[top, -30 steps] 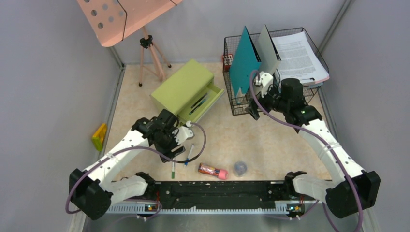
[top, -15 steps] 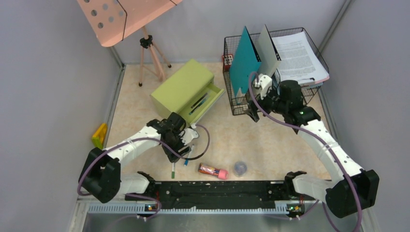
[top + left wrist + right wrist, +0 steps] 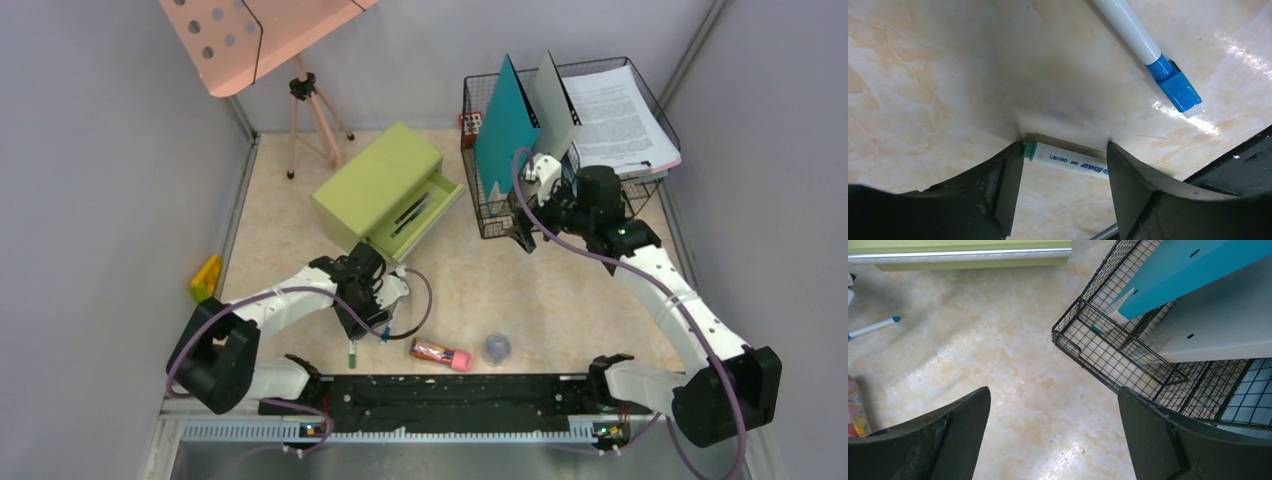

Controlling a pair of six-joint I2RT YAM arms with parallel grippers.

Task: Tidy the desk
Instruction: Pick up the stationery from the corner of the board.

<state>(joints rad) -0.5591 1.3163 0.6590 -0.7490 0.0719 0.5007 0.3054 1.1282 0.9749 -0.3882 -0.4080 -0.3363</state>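
The desk [image 3: 500, 290] is a beige marbled top. A white marker with a green end [image 3: 1068, 161] lies on it near the front rail, also seen from above as the green marker [image 3: 352, 352]. My left gripper [image 3: 1065, 148] is down at the desk, open, its fingers on either side of this marker's green end. A blue-capped marker [image 3: 1168, 82] lies just beyond, and shows from above as the blue marker [image 3: 385, 333]. My right gripper [image 3: 1054, 395] hangs open and empty over bare desk beside the wire basket [image 3: 1108, 345].
An olive-green drawer box [image 3: 380, 185] stands with its drawer [image 3: 425, 215] open, pens inside. The basket [image 3: 560, 150] holds a teal folder, a grey folder and papers. A pink tube [image 3: 440, 352], a small round blue-grey thing [image 3: 497, 347], a yellow object [image 3: 206, 281] and a tripod [image 3: 305, 110] are also here.
My left gripper has come almost straight down onto the green marker, its jaws a little narrower. The right arm has hardly moved.
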